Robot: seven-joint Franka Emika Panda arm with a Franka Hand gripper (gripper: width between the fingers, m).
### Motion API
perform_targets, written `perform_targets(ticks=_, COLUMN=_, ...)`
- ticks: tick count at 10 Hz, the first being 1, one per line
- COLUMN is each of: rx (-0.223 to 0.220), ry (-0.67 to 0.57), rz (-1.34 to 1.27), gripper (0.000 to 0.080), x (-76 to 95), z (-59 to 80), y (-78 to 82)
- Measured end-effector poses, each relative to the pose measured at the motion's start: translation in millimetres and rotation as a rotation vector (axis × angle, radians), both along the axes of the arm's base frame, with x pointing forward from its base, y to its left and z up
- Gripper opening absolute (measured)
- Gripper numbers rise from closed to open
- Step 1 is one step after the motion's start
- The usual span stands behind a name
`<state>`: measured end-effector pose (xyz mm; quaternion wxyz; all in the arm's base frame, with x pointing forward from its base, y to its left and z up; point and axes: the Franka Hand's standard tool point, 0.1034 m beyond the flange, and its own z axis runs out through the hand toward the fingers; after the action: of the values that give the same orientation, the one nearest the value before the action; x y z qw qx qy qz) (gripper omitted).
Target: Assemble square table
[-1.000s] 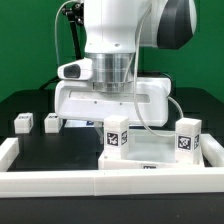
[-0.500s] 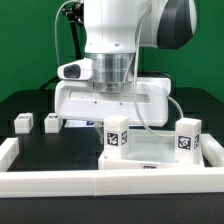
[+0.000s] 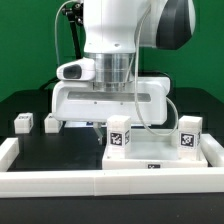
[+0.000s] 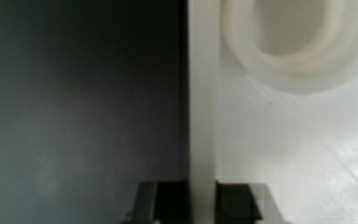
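At 4 o'clock in the exterior view, the slab [image 3: 150, 150] lies rim up on the table [image 3: 60, 145], just beside the rail [image 3: 60, 182] that runs along 6 o'clock. One upright leg [image 3: 118, 135] stands at the slab's 9 o'clock corner; a second upright leg [image 3: 188, 136] stands at its 3 o'clock corner. Whether either is fully seated I cannot tell. A loose leg [image 3: 22, 122] and a second loose leg [image 3: 51, 122] rest at 9 o'clock of that view, well apart from the slab. My pincer [image 4: 199, 200] is pressed together on the slab's thin rim: the wrist view shows my fingers [image 4: 158, 205] on either face of that wall, with a round socket [image 4: 291, 40] open on the slab surface nearby. Judged step: positioning the half-legged slab against the rail, two legs fitted and two outstanding. Next move, as I judge it: keep hold of the rim and turn the slab, then release it, lift clear of the upright legs, travel toward 9 o'clock, pinch one loose leg squarely, then carry it to a free socket and seat it without tilting.
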<state>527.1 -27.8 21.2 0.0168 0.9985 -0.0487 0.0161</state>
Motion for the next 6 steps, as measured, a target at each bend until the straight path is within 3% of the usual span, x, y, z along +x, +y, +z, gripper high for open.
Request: perform_targets(ticks=6, rx=-0.052, ry=0.020, rz=0.468, gripper=0.0062, x=8.1, z=3.9, y=-10.0)
